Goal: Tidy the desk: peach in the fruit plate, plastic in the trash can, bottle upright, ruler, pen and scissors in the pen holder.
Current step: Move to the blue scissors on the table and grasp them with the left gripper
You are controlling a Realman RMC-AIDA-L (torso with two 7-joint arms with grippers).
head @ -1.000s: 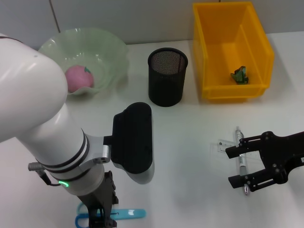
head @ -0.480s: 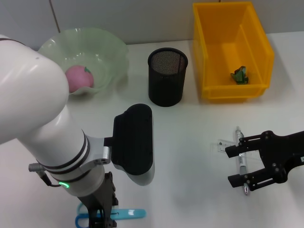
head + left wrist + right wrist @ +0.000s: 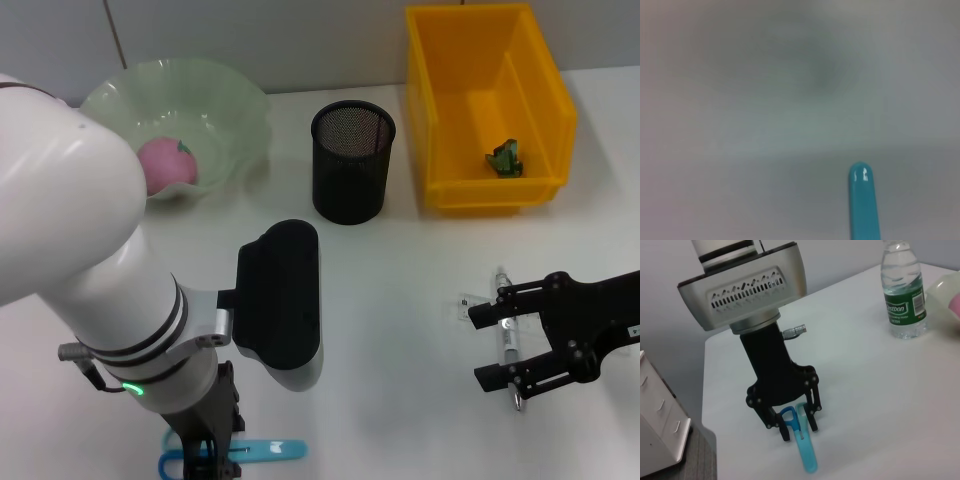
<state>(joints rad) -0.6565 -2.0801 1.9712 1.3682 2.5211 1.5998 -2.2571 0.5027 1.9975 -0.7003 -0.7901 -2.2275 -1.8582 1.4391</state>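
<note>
The blue scissors (image 3: 268,450) lie at the table's front edge. My left gripper (image 3: 213,456) points down over their handles. In the right wrist view the left gripper (image 3: 798,428) has closed on the handles of the scissors (image 3: 805,450). The scissors' teal tip (image 3: 861,200) shows in the left wrist view. My right gripper (image 3: 496,346) is open and straddles the pen (image 3: 505,338), which lies on the clear ruler (image 3: 466,304). The black mesh pen holder (image 3: 352,165) stands mid-table. The peach (image 3: 165,165) sits in the green fruit plate (image 3: 215,95). The bottle (image 3: 903,295) stands upright.
A yellow bin (image 3: 445,110) at the back right holds a green scrap of plastic (image 3: 505,158). My left arm's white and black bulk (image 3: 280,305) covers the front left of the table. A white cabinet (image 3: 657,425) stands beyond the table's edge.
My right gripper has shifted slightly left over the pen. My left gripper has closed on the scissors.
</note>
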